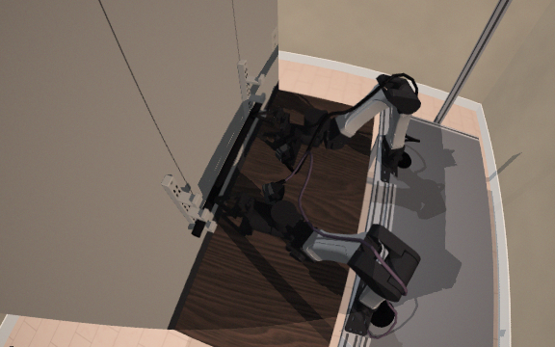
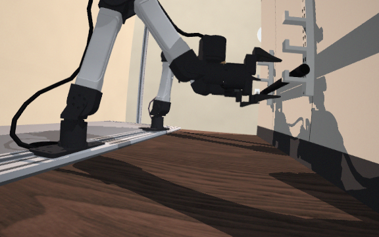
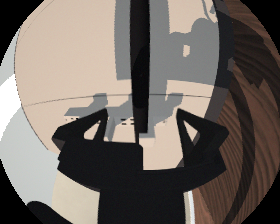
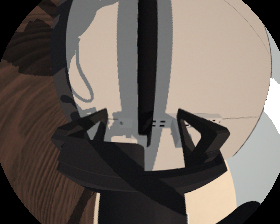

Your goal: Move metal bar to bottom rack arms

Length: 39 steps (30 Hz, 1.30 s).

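The dark metal bar [image 1: 230, 163] [image 2: 303, 70] [image 3: 140, 60] [image 4: 147, 60] lies across the bottom arms of the near rack upright [image 2: 310, 49] and the far rack upright [image 2: 271, 67] in the exterior view; contact at the far one is small and partly hidden. Both bar ends sit beside the rack arms in the wrist views. My left gripper [image 1: 224, 204] [image 3: 141, 112] is open, its fingers apart on either side of the bar's line, back from the wall. My right gripper [image 2: 280, 78] [image 4: 142, 112] is open likewise, tips short of the bar.
Higher rack arms [image 2: 295, 47] project above the bar. The wall [image 1: 90, 193] is close in front of both grippers. The wooden table top [image 2: 193, 197] lies below. The arms stand on a metal rail [image 2: 124, 145], with loose cables along them.
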Tool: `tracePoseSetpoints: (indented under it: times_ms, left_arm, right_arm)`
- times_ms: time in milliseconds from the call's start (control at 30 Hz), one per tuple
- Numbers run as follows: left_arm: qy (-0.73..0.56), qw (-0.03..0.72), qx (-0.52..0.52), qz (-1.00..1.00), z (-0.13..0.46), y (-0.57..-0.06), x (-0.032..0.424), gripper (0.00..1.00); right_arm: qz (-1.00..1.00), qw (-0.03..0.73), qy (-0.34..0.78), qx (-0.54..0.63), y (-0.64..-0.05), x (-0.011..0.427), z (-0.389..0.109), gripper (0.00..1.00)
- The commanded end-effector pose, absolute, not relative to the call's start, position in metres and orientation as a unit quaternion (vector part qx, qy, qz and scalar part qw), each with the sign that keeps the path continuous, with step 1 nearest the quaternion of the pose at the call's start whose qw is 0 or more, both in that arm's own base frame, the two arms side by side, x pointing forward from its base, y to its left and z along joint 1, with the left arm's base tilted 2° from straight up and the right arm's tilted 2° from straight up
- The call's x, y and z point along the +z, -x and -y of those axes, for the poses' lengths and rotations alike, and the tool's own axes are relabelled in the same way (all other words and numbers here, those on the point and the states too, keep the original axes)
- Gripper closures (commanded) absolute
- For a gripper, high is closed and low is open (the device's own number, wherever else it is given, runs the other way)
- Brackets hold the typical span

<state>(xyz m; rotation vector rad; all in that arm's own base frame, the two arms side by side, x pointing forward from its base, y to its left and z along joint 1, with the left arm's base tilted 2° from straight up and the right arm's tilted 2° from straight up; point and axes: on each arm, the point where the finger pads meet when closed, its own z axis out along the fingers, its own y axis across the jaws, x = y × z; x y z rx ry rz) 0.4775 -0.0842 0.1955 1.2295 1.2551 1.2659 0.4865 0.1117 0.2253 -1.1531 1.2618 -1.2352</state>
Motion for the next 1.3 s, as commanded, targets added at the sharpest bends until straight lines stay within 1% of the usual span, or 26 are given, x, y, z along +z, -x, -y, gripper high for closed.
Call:
tracePoseSetpoints:
  times_ms: [0,1267]
  left_arm:
    - [-0.5,0.471,0.521,-0.507,0.087,-0.469,0.2,0.0]
    - [-0.496,0.472,0.522,-0.508,0.089,-0.429,0.202,0.0]
  right_arm:
    - [-0.521,0.491,0.47,-0.516,-0.476,0.229,-0.109,0.0]
    - [-0.523,0.49,0.464,-0.52,-0.437,0.232,-0.109,0.0]
